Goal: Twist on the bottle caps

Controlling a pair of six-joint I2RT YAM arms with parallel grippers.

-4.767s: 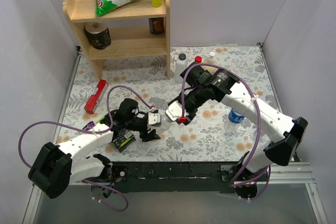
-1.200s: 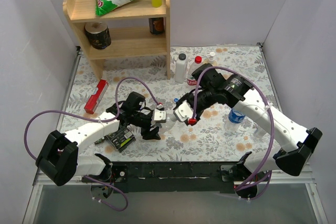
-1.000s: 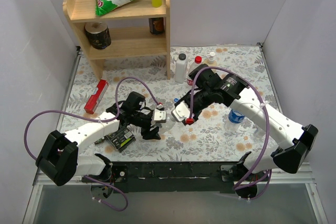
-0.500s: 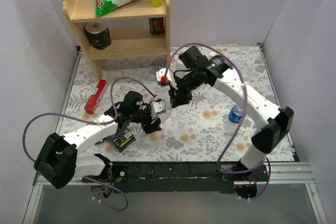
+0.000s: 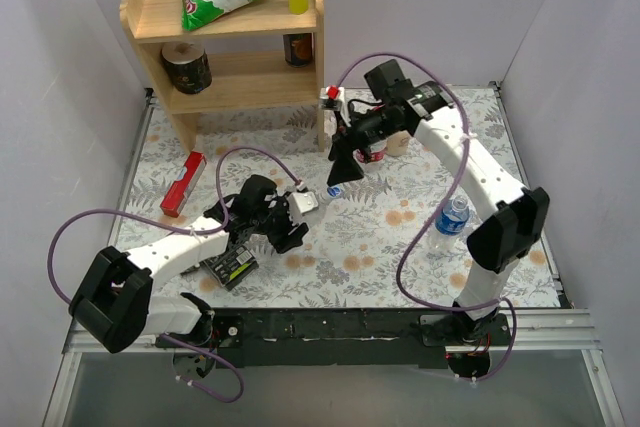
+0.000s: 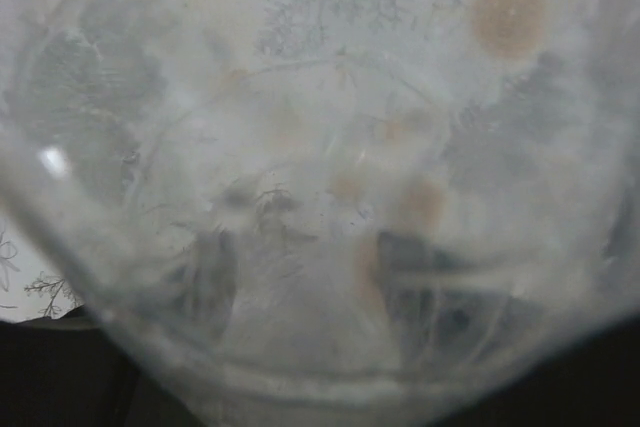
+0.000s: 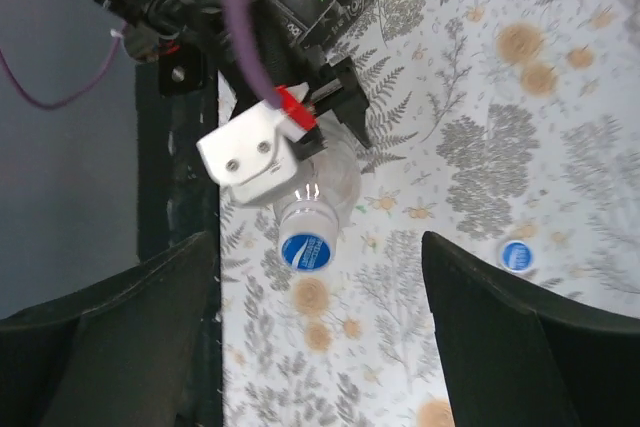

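My left gripper (image 5: 296, 215) is shut on a clear plastic bottle (image 7: 335, 179), whose wall fills the left wrist view (image 6: 320, 147). A blue cap (image 7: 307, 250) sits on that bottle's neck, pointing up at the right wrist camera. Another blue cap (image 7: 517, 255) lies loose on the floral cloth beside it. My right gripper (image 7: 315, 242) hangs high above the capped bottle, open, with nothing between its fingers (image 7: 110, 337). In the top view it (image 5: 342, 162) is near the shelf's foot.
A wooden shelf (image 5: 225, 27) stands at the back left. A red-capped bottle (image 5: 376, 150) and a cream bottle (image 5: 399, 142) stand behind the right arm. A blue-labelled water bottle (image 5: 452, 217) is at the right, a red box (image 5: 183, 184) and a battery pack (image 5: 228, 267) at the left.
My right gripper has left the bottle's neck, opened, and swung up and back toward the shelf. The left gripper keeps the bottle and has shifted slightly away from the near edge.
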